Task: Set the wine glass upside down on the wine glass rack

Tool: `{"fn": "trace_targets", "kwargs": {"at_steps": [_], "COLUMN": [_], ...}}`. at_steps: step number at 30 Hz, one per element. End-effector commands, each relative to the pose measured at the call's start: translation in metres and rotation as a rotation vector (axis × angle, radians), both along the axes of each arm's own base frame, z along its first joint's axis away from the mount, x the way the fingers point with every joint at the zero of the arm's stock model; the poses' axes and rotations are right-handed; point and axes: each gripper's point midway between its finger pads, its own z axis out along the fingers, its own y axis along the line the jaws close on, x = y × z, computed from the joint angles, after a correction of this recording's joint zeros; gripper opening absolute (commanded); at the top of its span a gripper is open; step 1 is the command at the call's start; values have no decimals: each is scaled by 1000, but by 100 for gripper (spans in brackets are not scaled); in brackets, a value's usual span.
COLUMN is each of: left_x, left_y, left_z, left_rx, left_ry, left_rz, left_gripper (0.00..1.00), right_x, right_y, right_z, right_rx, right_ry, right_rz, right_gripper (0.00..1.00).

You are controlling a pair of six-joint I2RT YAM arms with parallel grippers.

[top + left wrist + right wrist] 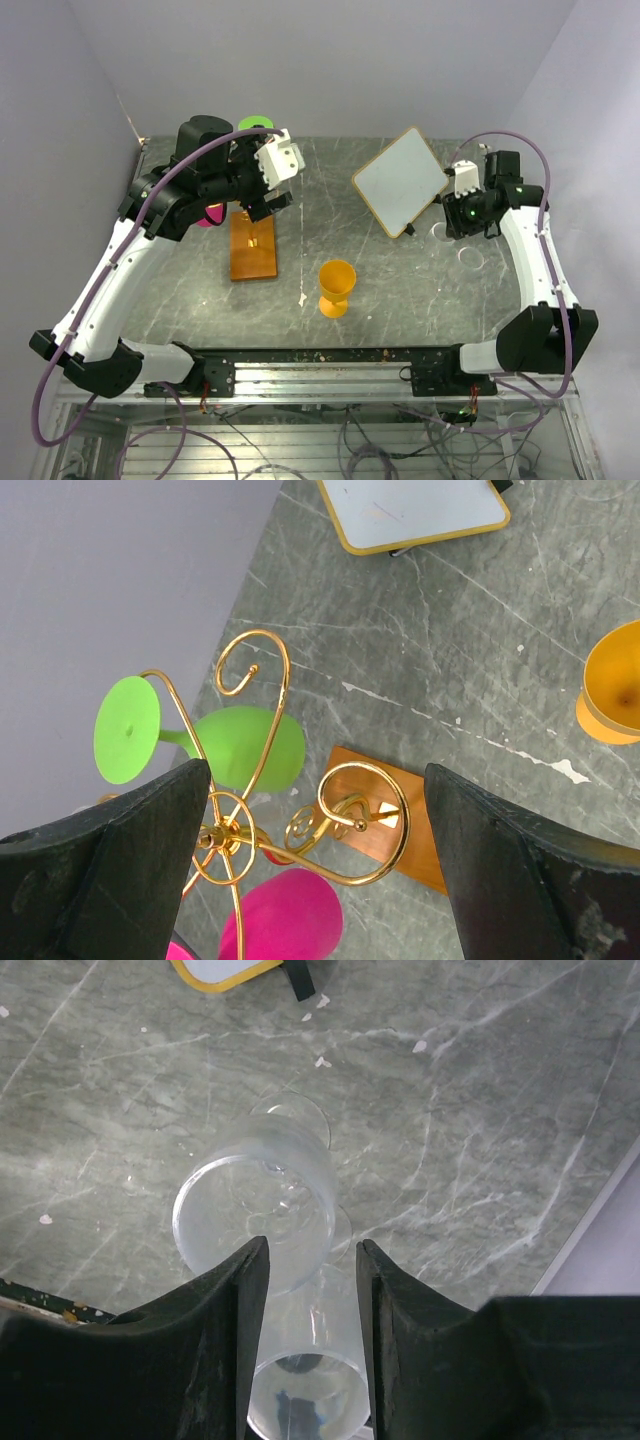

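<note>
The gold wire wine glass rack stands on a wooden base at the left. A green glass and a pink glass hang upside down on it. My left gripper hovers open right above the rack's curled arms, holding nothing. An orange wine glass stands upright mid-table. At the right, my right gripper is closing on the bowl of a clear wine glass; a second clear glass stands just beyond it.
A white board with a yellow frame leans at the back right, close to the right arm. The grey wall runs just behind the rack. The table's right edge lies near the clear glasses.
</note>
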Motion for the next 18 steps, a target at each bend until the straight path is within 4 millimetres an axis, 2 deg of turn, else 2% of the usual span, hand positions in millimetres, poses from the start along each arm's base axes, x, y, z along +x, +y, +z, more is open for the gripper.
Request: {"fn": "trace_targets", "kwargs": {"at_steps": [1, 10, 18], "left_x": [-2, -2, -2], "left_y": [0, 1, 1], "left_z": [10, 9, 10], "left_rx": [-29, -22, -25], "left_ry": [-26, -29, -28], "left_rz": [-12, -10, -7], "left_gripper": [99, 99, 99], "right_x": [8, 11, 12], "right_y": [3, 8, 11], "right_z": [4, -10, -10], "right_rx": [-17, -47, -50], "right_ry": [-12, 31, 32], "right_rz": [6, 29, 43], "right_gripper": [39, 28, 10]}}
